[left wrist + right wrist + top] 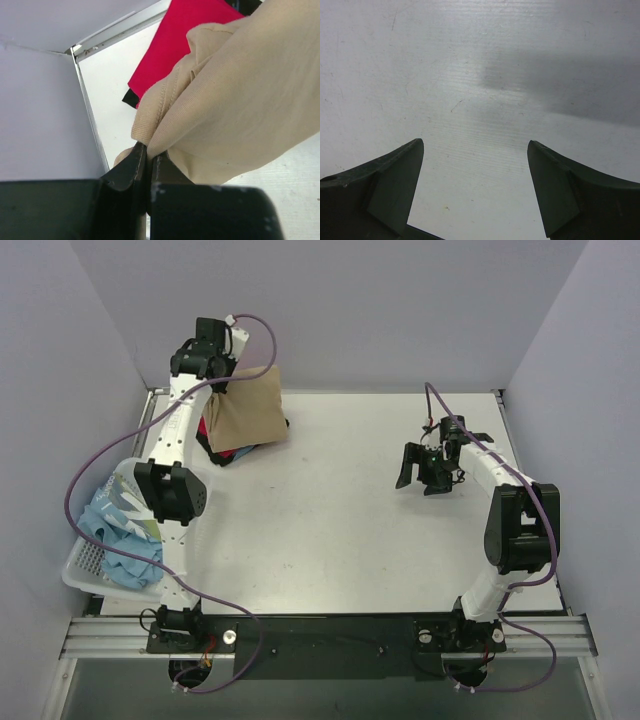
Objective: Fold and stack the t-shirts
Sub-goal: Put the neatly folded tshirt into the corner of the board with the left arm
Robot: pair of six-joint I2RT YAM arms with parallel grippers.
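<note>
Left claw (220,380) first, from the top view: you have it clenched on an edge of the folded tan-beige t-shirt (248,412), which slopes away from the claw toward its near-right. Poking out beneath that cloth on the claw's near side are the red t-shirt (232,451) and the black t-shirt (222,461), so the stack sits just below and slightly nearer than your grip. The right claw (430,470) hangs well apart to the right, so the left arm is plainly the closer one. More light blue t-shirts (120,525) wait in the mesh basket (85,565), near and left of that arm.

On the left wrist view, the left claw (147,152) pinches a seamed fold of the tan-beige t-shirt (235,100). The red t-shirt (185,40) lies ahead of the fingers, with a corner of the black t-shirt (131,97) at its edge.

On the right wrist view, the right claw (475,185) is spread wide over the bare table (480,75), gripping nothing.

Judging from this, your next move is mostly downward.
</note>
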